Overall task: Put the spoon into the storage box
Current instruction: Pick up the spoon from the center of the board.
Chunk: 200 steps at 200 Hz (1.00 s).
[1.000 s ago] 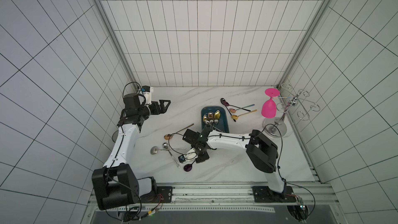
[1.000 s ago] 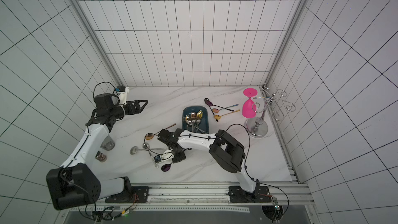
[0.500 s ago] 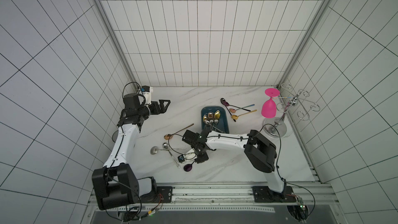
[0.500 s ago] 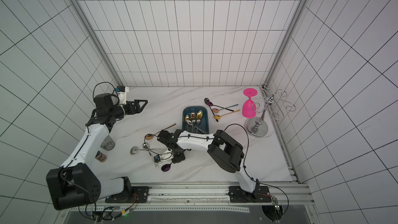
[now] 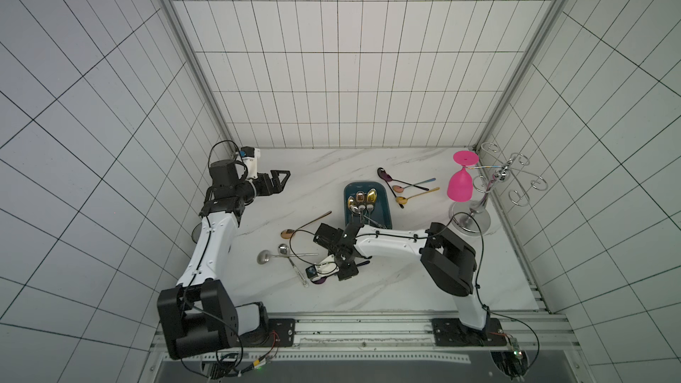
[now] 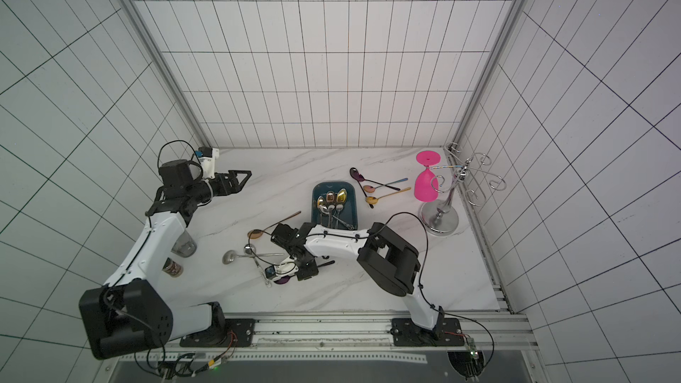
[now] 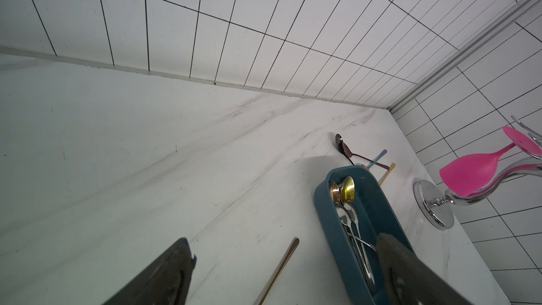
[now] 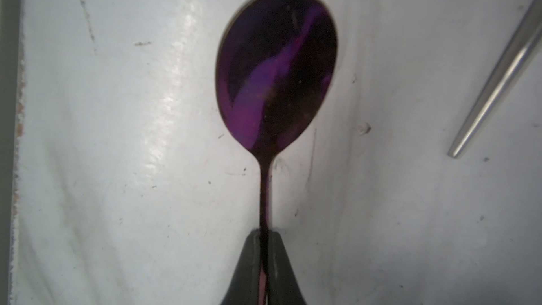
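Observation:
A dark purple spoon (image 8: 275, 68) lies on the white marble table near its front middle, and in both top views only its bowl (image 5: 318, 280) and handle end show. My right gripper (image 8: 265, 236) is shut on the spoon's thin handle just behind the bowl, low over the table (image 5: 342, 270). The storage box (image 5: 383, 208), a dark teal tray, sits just behind the right arm and holds several spoons (image 7: 347, 192). My left gripper (image 5: 282, 180) hangs open and empty at the far left, well away from both.
A bronze spoon (image 5: 307, 223) and two silver spoons (image 5: 263, 256) lie left of my right gripper. Four more spoons (image 5: 405, 187) lie beyond the box. A pink goblet (image 5: 460, 186) hangs upside down on a chrome rack (image 5: 475, 215) at the right wall. Two jars (image 6: 184, 246) stand by the left arm.
My right gripper's jaws have closed onto the purple spoon's handle. The left arm has not moved.

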{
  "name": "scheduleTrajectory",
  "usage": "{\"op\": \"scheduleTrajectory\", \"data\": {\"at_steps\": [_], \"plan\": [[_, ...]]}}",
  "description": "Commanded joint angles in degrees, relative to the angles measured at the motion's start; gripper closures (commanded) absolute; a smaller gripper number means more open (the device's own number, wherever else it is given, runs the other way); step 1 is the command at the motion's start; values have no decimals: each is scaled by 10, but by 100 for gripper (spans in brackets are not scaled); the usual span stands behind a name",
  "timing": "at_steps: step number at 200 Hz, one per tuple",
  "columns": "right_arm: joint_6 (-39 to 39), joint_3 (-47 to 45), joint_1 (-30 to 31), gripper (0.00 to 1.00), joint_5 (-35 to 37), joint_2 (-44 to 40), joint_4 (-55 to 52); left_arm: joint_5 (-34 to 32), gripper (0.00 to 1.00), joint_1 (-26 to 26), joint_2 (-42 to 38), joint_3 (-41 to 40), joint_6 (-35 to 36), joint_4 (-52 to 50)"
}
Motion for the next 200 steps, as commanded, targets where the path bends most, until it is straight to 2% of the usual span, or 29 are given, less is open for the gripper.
{"op": "scheduleTrajectory", "data": {"at_steps": [1, 62, 132, 167, 200], "plan": [[5, -22, -8, 100, 44, 8, -36, 1, 1, 3, -13, -1, -3, 12], [39, -7, -21, 100, 52, -14, -68, -4, 1, 6, -14, -1, -1, 11], [90, 8, -39, 100, 63, -79, -71, -11, 1, 11, -14, -1, -2, 8], [185, 24, -65, 100, 67, -111, -43, -26, 1, 13, -12, -3, -2, 6], [309, 61, -104, 100, 84, -125, -32, -30, 1, 15, -8, 0, -7, 4]]}}
